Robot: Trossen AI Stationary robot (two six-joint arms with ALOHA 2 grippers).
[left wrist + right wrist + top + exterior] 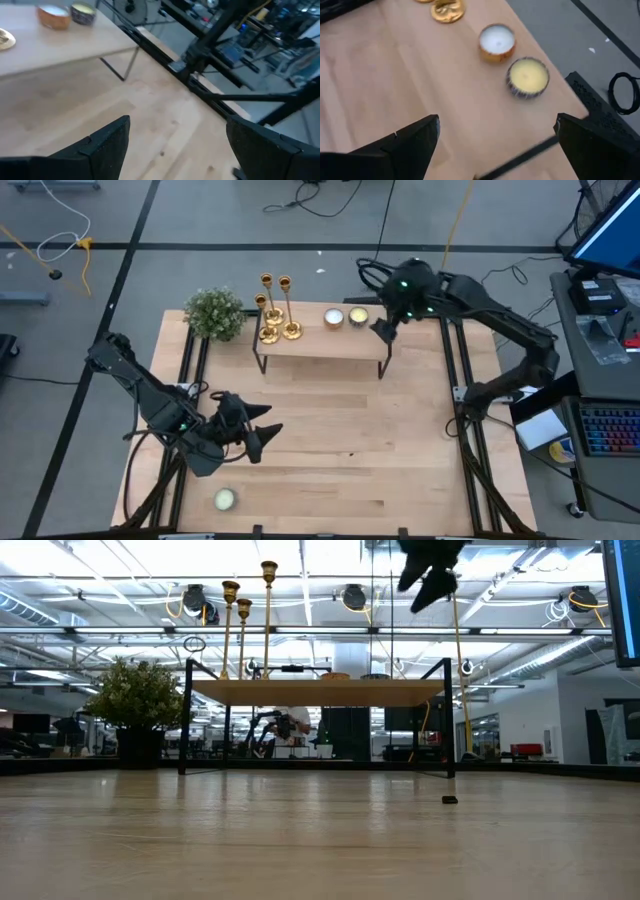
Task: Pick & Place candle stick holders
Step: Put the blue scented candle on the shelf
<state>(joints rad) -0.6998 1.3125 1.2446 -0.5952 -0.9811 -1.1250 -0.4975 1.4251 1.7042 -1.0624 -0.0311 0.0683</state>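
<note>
Three slim gold candle stick holders (277, 308) stand upright on their round bases at the left end of a small raised wooden shelf (322, 343); they also show in the low view (243, 615). My right gripper (383, 329) hovers open and empty above the shelf's right end (495, 145), near two short candles (512, 59). My left gripper (262, 436) is open and empty over the table's near left part (175, 145).
A green bushy plant (215, 313) stands left of the shelf. A short whitish candle (224, 499) lies near the table's front edge. A small dark bit (449, 800) lies on the table. Black frame rails (462, 390) run along both table sides.
</note>
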